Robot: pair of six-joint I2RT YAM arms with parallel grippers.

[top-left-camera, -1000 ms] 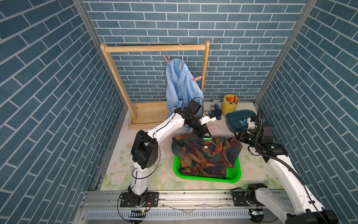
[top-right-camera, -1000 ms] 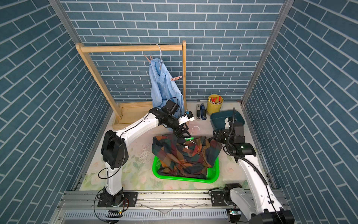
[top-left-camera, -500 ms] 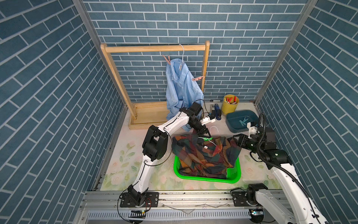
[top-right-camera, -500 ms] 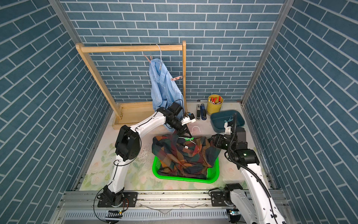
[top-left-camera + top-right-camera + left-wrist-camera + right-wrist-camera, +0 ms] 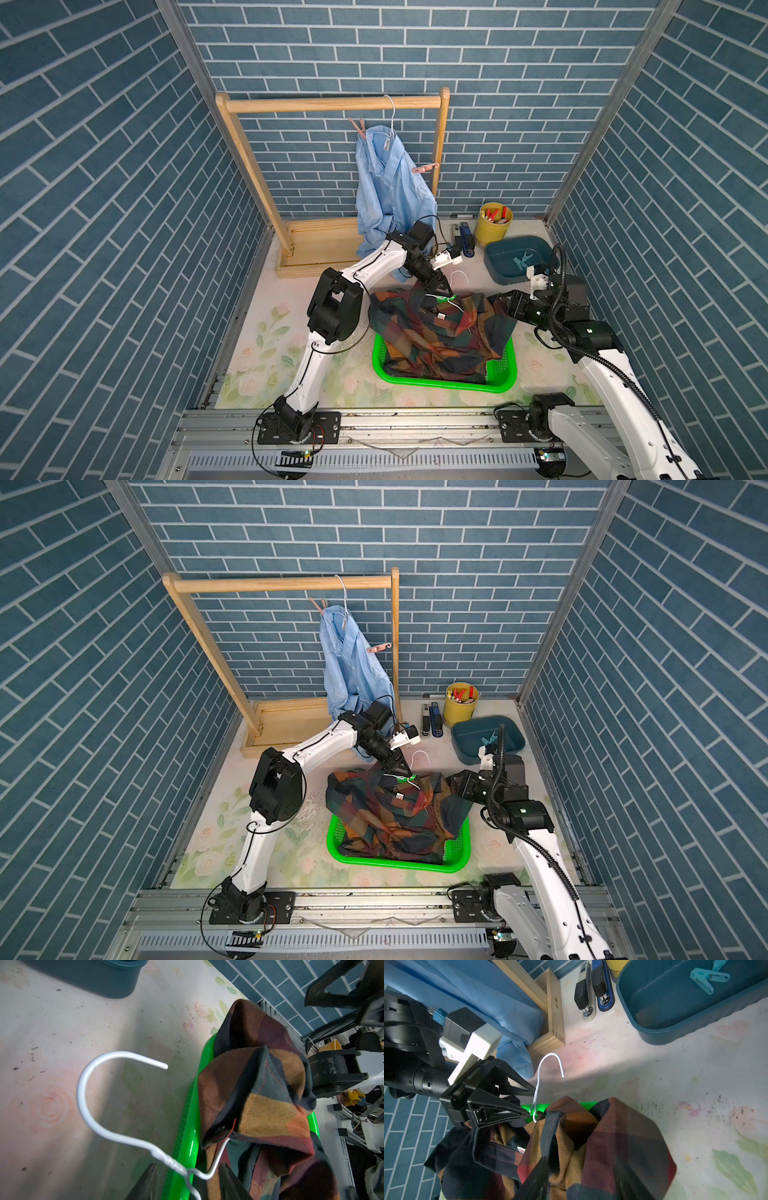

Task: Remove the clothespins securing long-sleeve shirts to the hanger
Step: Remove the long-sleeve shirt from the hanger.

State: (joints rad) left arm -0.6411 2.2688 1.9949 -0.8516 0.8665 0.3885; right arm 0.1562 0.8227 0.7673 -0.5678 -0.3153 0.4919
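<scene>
The rack is standing at the back, and the blue shirt is hanging from its bar on a wire hanger. That half of the job is waiting. The plaid shirt is lying heaped in the green basket at the front, off the rack, with its own white hanger poking out over the back rim towards the back of the table. No pin is showing on it in any view. The blue tub is sitting well apart from the rack, beside the basket.

The right gripper is reaching in at the plaid shirt's right edge. Its jaws are about half open, so it isn't pinching a fold there. The left gripper is straddling the white hanger's twisted neck with its jaws apart, wire between them and not yet clamped.

Two teal pins are lying in the tub, so the plaid shirt's pair is looking done. One pink pin is gripping the blue shirt's high shoulder, and the other pink pin is sticking out from the low shoulder near the rack's post. Roughly half is finished, and both pink pins are remaining.
</scene>
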